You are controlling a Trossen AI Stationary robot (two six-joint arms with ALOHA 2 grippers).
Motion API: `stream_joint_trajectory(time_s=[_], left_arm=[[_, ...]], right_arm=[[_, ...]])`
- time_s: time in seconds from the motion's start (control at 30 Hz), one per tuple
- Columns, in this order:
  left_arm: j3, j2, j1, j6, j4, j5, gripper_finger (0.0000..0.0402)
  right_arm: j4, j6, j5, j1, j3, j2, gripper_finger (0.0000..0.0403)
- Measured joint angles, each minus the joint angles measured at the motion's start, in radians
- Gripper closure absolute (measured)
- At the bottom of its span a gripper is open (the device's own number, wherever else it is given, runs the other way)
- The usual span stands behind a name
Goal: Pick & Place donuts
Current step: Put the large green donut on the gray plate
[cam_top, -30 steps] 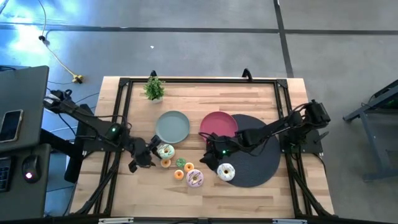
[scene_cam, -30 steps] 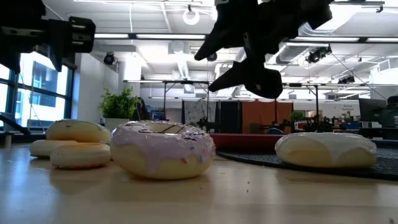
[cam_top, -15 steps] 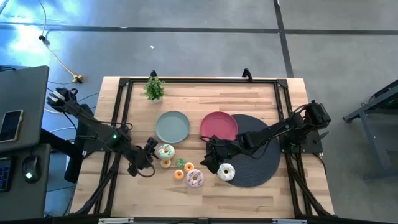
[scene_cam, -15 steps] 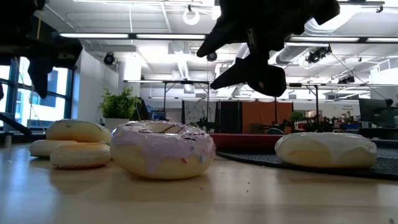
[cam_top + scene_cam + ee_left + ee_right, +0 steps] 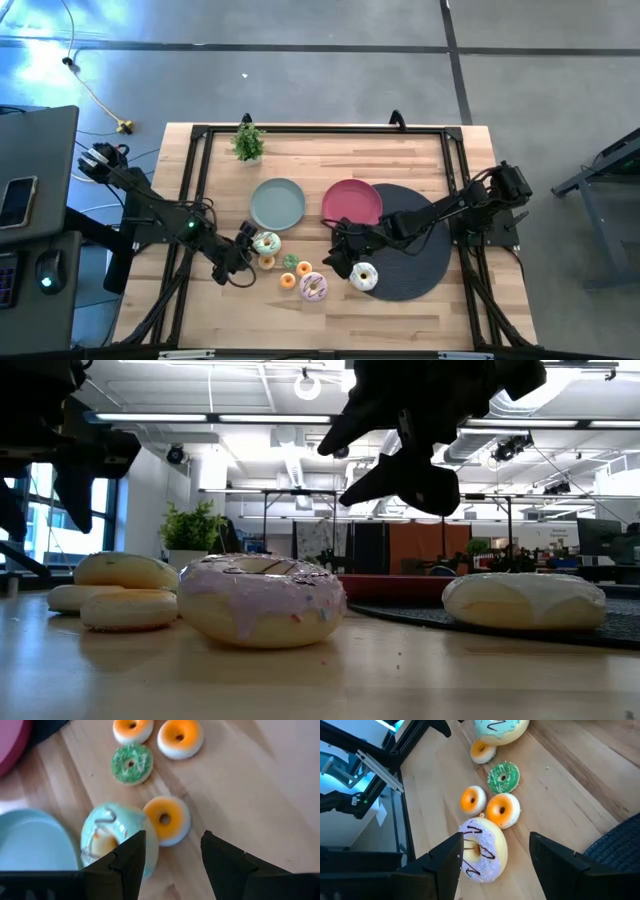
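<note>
Left gripper (image 5: 243, 262), fingers spread, had advanced across the worktop (image 5: 420, 160) to the pale green donut (image 5: 266, 242) beside the grey-green plate (image 5: 277, 203), readying a grasp; right gripper (image 5: 340, 252), likewise spread, hovered.

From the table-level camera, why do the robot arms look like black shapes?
Low view: bright ceiling lights behind leave the right pincer a dark silhouette, while the pink donut up close is evenly lit. Left wrist view: the left pincer shows its fingers blurred and dark.
</note>
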Motion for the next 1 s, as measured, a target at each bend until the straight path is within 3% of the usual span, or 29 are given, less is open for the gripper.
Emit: stream_joint_trajectory(time_s=[0.17, 1.0], left_arm=[[0.0, -0.021, 0.0, -0.026, -0.077, -0.046, 0.022], [0.0, 0.046, 0.008, 0.009, -0.062, -0.174, 0.022]], right_arm=[[-0.013, -0.007, 0.022, 0.0, 0.0, 0.0, 0.0187], [-0.038, -0.034, -0.03, -0.056, 0.0, 0.0, 0.0187]])
